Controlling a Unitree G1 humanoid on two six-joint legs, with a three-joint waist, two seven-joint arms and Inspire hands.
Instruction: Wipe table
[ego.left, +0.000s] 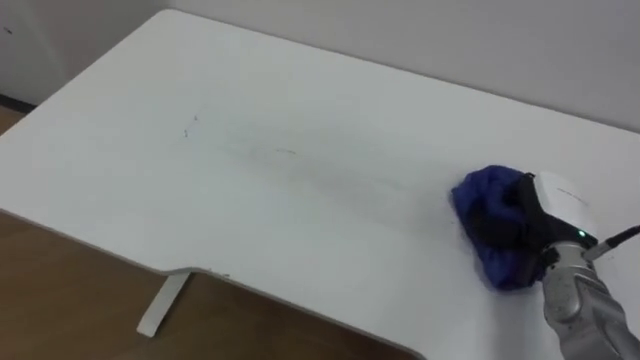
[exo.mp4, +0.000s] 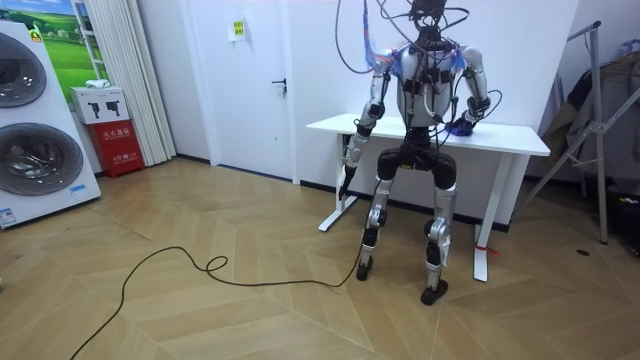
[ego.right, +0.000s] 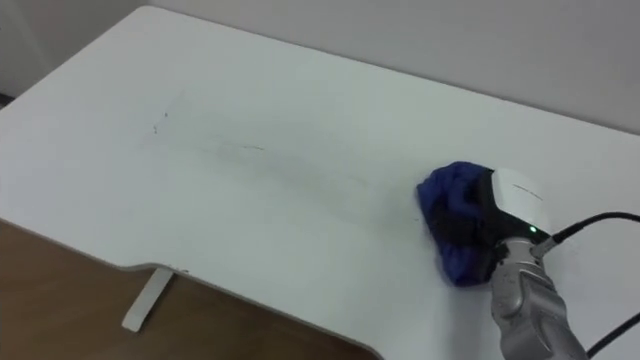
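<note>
Head-camera view of a white tabletop (ego.left: 250, 190) set against a pale wall (ego.left: 480, 40). I see the blue cloth (ego.left: 482, 200) lying bunched on the tabletop toward 4 o'clock, well in from the far edge and nearer the near-right edge. The right hand (ego.left: 535, 215) comes in from 5 o'clock and sits on top of the cloth, its dark fingers (ego.left: 505, 222) curled down into the folds so that it grips the cloth and presses it to the surface; blue fabric bulges out at the hand's 12 o'clock and 6 o'clock sides. A few faint dark marks (ego.left: 190, 125) show on the tabletop toward 10 o'clock, well apart from the cloth. Past the near edge, at 7 o'clock, I see a wooden floor (ego.left: 60, 290) and the white foot of a table leg (ego.left: 160, 305). In the room view the robot stands upright on both legs close against the table's near side, facing the wall, its right arm reaching out over the surface. The left hand (exo.mp4: 349, 160) hangs beside the table's end on the room view's left, clear of the cloth; I cannot tell whether it is open or closed.
</note>
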